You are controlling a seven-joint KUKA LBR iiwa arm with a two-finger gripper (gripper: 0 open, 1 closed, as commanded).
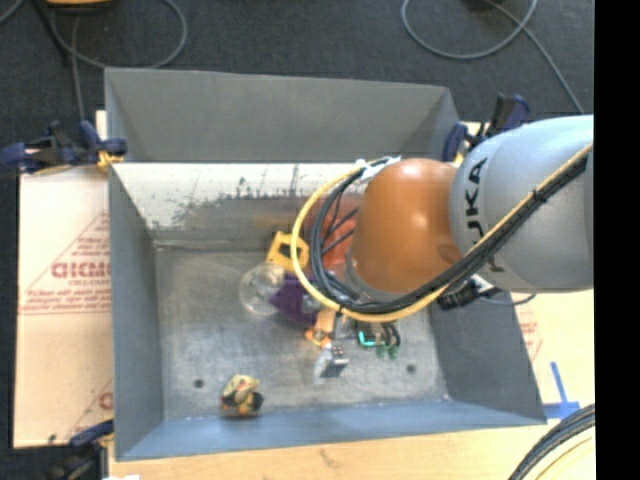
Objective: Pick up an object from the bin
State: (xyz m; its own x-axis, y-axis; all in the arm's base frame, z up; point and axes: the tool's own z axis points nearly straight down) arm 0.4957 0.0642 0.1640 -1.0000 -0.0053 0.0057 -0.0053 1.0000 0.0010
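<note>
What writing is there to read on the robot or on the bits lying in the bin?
"KUKA": in dark letters running up the side of the grey arm.
No writing can be made out on the clear round thing, the purple thing or the yellow and dark lump.

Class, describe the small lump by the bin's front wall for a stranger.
In the grey metal bin, look along the front wall, left of the gripper. A small rounded lump, mottled yellow and dark, lies there alone, apart from the heap of clear, purple and yellow things.
</note>
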